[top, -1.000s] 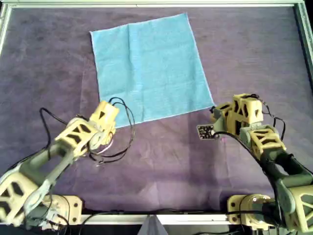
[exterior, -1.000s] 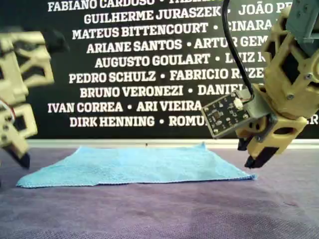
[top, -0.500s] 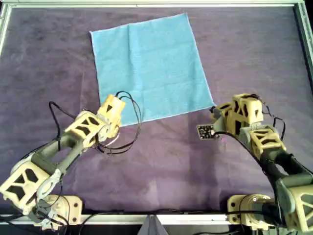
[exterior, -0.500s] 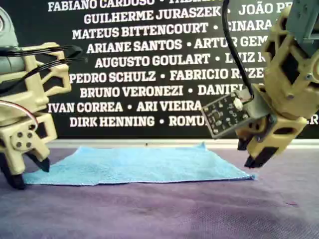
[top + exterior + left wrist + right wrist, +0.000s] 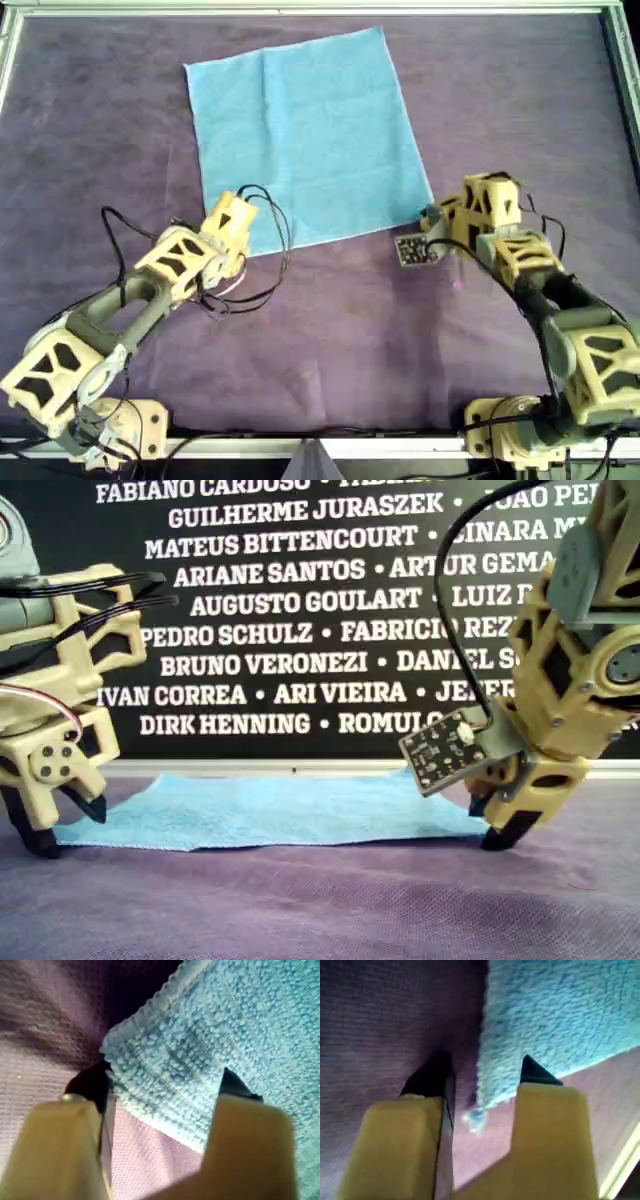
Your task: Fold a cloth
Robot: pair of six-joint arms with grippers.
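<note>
Now at grasp step: cloth (image 5: 300,130) flat on bench (image 5: 500,100), far-centre in overhead view, w/ my first hand (image 5: 162,1085) and my second hand (image 5: 484,1077) both apart, each straddling one near corner; next, prob. close on both corners, lift evenly, carry toward far edge.

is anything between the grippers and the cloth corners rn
Nothing visible. My first gripper and my second gripper each stand open right at a near corner of the cloth, with only the cloth and the purple sheet beneath.
</note>
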